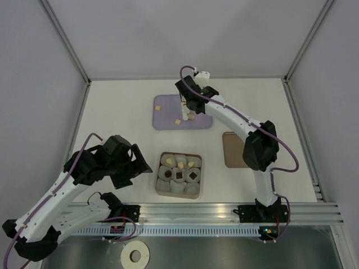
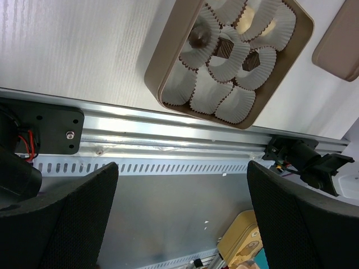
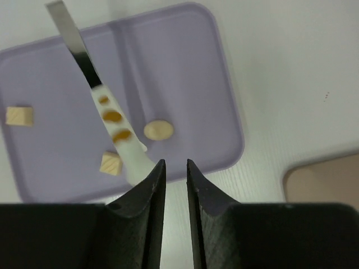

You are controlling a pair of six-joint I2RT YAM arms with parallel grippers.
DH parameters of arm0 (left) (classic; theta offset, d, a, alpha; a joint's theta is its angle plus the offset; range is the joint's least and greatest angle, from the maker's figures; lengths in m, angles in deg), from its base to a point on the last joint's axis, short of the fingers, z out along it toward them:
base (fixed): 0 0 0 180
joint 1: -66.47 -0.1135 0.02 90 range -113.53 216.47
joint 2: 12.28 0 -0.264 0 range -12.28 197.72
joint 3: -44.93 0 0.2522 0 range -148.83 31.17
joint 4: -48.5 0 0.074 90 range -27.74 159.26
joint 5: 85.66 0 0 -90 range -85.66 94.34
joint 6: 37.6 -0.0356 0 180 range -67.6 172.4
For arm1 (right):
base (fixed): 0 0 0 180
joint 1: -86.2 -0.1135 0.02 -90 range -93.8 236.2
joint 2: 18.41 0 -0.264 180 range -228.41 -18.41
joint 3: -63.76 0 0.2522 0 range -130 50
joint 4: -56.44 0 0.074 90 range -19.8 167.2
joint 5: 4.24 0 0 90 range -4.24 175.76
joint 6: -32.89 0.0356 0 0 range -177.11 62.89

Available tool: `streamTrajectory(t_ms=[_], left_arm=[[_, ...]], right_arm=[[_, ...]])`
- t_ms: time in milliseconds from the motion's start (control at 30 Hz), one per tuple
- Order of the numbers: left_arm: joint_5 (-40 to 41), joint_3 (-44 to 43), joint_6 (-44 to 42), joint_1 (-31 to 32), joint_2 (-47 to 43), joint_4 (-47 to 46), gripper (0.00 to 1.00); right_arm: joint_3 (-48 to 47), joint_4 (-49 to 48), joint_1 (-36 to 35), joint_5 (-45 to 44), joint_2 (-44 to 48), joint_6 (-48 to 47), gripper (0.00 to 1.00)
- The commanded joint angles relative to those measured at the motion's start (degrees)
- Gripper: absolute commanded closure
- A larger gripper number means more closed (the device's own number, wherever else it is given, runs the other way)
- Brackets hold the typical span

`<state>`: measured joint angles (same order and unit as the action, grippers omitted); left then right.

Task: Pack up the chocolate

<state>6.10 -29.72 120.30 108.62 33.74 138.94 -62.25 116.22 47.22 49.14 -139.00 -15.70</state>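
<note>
Three cream chocolate pieces lie on the purple tray point(image 1: 168, 124): a square point(image 3: 19, 116), a square point(image 3: 111, 163) and a round one point(image 3: 158, 130). My right gripper point(image 3: 175, 163) hovers over the tray's right part. Its jaws stand a narrow gap apart with nothing between them. A white-handled, metal-tipped tool point(image 3: 112, 117) is over the purple tray. The brown box point(image 1: 160, 190) of white paper cups holds dark pieces point(image 1: 179, 175) and cream pieces point(image 1: 180, 165); it also shows in the left wrist view point(image 2: 157, 73). My left gripper point(image 2: 182, 218) is wide open and empty, left of the box point(image 1: 140, 167).
The flat brown lid point(image 1: 233, 149) lies right of the box, between it and the right arm. An aluminium rail point(image 1: 196, 213) runs along the near edge. A tape roll point(image 1: 135, 255) sits below it. Grey walls close in the table.
</note>
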Motion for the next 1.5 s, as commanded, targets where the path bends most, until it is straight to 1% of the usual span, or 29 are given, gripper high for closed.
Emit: streamTrajectory(t_ms=[0, 100, 200, 267, 367, 400, 467, 500, 533, 567, 600, 633, 667, 733, 767, 833, 867, 900, 1000, 1067, 1233, 1367, 1433, 1467], left_arm=[[-1.4, -0.6, 1.5, 0.1, -1.2, 9.6, 0.0], [-1.4, -0.4, 1.4, 0.1, -2.0, 10.2, 0.0], [-1.5, 0.1, 1.3, 0.1, -2.7, 10.5, 0.0], [-1.5, 0.3, 1.3, 0.1, -3.0, 10.7, 0.0], [-1.5, 0.7, 1.2, 0.1, -3.3, 10.7, 0.01], [-1.5, 0.7, 1.2, 0.1, -3.4, 10.6, 0.0], [-1.4, 0.6, 1.4, 0.1, -3.3, 10.5, 0.0], [-1.5, 0.2, 1.4, 0.1, -3.0, 10.3, 0.0], [-1.5, 0.0, 1.4, 0.1, -2.9, 10.2, 0.0], [-1.5, -0.7, 1.4, 0.1, -2.7, 10.0, 0.0], [-1.5, -1.1, 1.4, 0.1, -2.5, 9.7, 0.0], [-1.4, -1.3, 1.4, 0.1, -2.1, 9.0, 0.0], [-1.3, -2.0, 1.4, 0.1, -1.9, 8.7, 0.0], [-1.2, -2.6, 1.4, 0.1, -1.1, 8.7, 0.0], [-1.2, -3.0, 1.5, 0.1, -0.8, 8.7, 0.0], [-1.1, -3.3, 1.7, 0.1, -0.8, 8.6, 0.0], [-0.9, -3.5, 1.8, 0.1, -0.9, 8.6, 0.0], [-0.8, -3.5, 1.8, 0.1, -1.0, 8.7, 0.0], [-0.6, -3.2, 2.3, 0.1, -1.5, 8.8, 0.0], [-0.6, -2.9, 2.5, 0.1, -1.8, 9.1, 0.0], [-0.4, -0.8, 3.0, 0.1, -2.5, 9.7, 0.0], [-1.1, 3.7, 2.1, 0.1, -1.4, 6.5, 0.0], [-1.5, 5.8, 1.1, 0.1, 0.4, 2.7, 0.0], [-1.5, 6.3, 0.5, 0.1, 1.1, 1.5, 0.0]], right_arm=[[4.3, -2.5, -2.9, -0.6, 13.0, -4.6, 0.75], [9.2, -2.7, -6.9, -1.0, 19.8, -4.4, 0.73], [14.1, -1.2, -9.7, -0.3, 24.2, -1.2, 0.75], [15.0, -1.1, -11.1, -0.6, 25.5, -0.8, 0.74], [15.3, -1.1, -11.9, -0.6, 25.9, -3.0, 0.73], [15.0, -1.1, -11.9, 0.7, 25.3, -3.5, 0.7], [15.1, -3.1, -11.7, 5.7, 24.4, -8.8, 0.65], [14.7, -5.9, -11.6, 8.7, 22.5, -11.4, 0.59], [13.6, -6.3, -11.6, 14.1, 21.0, -15.4, 0.57], [12.1, -5.9, -11.5, 15.3, 19.1, -16.0, 0.56], [10.2, -3.9, -11.5, 15.8, 14.7, -15.6, 0.54], [6.8, -3.6, -10.9, 18.2, 12.5, -16.2, 0.54], [5.2, -3.4, -10.6, 20.0, 8.3, -16.4, 0.54], [0.2, -2.1, -9.1, 22.0, 4.2, -15.5, 0.55], [-1.2, -2.7, -8.7, 27.6, 1.1, -16.7, 0.52], [-5.0, -3.6, -8.3, 31.2, -1.6, -18.5, 0.49], [-6.4, -3.4, -8.4, 32.4, -4.5, -19.8, 0.48], [-9.5, -2.0, -8.3, 31.7, -6.1, -19.9, 0.49], [-13.1, 1.0, -7.8, 31.3, -11.5, -19.7, 0.51], [-12.9, 1.8, -7.5, 30.1, -13.5, -19.8, 0.52], [-9.3, 2.7, -7.4, 26.1, -14.1, -18.8, 0.54], [-8.3, 1.7, -7.3, 26.0, -14.3, -20.0, 0.63], [-8.3, 1.3, -7.2, 27.5, -14.6, -21.4, 0.66], [-8.3, 0.9, -7.3, 27.7, -14.6, -21.7, 0.68]])
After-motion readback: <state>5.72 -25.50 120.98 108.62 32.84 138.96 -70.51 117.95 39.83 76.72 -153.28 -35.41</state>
